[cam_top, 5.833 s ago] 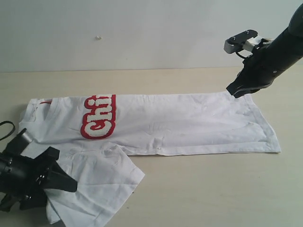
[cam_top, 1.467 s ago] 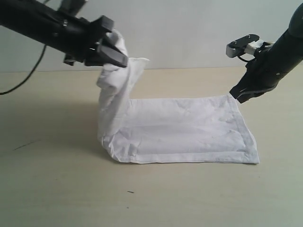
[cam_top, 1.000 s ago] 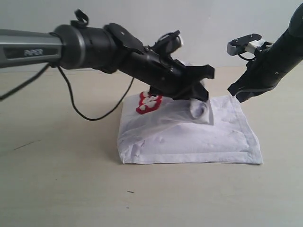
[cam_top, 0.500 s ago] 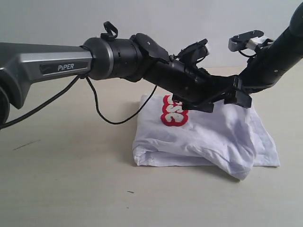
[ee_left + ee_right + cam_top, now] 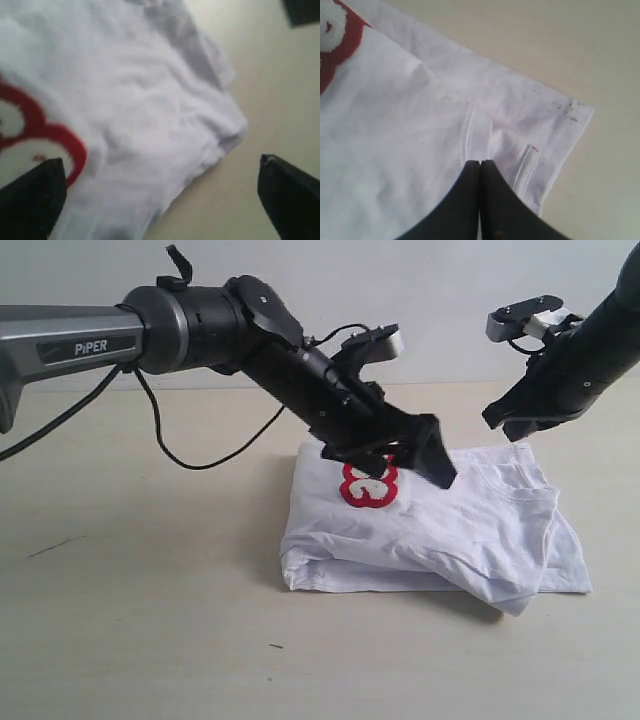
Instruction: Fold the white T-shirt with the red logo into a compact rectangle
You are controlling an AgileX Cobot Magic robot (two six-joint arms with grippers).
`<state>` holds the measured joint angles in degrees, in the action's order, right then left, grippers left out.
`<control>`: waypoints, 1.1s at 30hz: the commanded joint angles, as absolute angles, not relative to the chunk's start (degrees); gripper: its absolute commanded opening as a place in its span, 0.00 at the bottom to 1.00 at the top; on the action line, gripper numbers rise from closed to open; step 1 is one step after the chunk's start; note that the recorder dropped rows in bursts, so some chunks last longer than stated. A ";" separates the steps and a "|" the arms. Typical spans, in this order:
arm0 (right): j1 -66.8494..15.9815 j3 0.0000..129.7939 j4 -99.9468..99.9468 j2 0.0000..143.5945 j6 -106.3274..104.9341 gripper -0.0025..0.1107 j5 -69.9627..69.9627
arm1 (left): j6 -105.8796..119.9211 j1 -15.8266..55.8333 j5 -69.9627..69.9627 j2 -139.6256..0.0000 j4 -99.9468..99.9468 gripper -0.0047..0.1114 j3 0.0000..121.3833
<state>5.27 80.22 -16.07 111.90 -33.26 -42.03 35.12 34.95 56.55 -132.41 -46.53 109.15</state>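
By right pincer (image 5: 480, 163), speckled T-shirt (image 5: 420, 125)

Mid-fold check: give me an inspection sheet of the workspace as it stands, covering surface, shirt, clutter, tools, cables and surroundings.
Surface: pale tabletop, small dark marks in front of the shirt.
Job's things: white T-shirt folded into a rough bundle with uneven layers, one corner sagging at front right; red logo partly showing on top.
Clutter: nothing seen.
Grippers: left tool open, above the shirt by the logo; right tool shut, above the shirt's far right corner, no cloth between its tips.
Cables: black cable droops in a loop left of the shirt.
Surroundings: plain pale wall.
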 commanded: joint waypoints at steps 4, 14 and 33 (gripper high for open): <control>5.36 79.87 -15.64 113.62 -33.34 0.02 -46.40 | 29.21 35.94 61.38 -134.33 -31.59 0.88 109.46; 5.36 79.87 -14.10 119.98 -33.05 0.02 -46.43 | 29.54 38.20 61.69 -138.70 -31.49 0.39 109.46; 5.36 79.87 -11.99 124.64 -25.48 0.02 -35.68 | 26.40 38.20 69.96 -139.60 -18.89 0.62 108.98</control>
<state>5.27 80.22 -12.65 124.37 -24.82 -36.25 28.87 38.25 66.52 -138.51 -28.09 110.16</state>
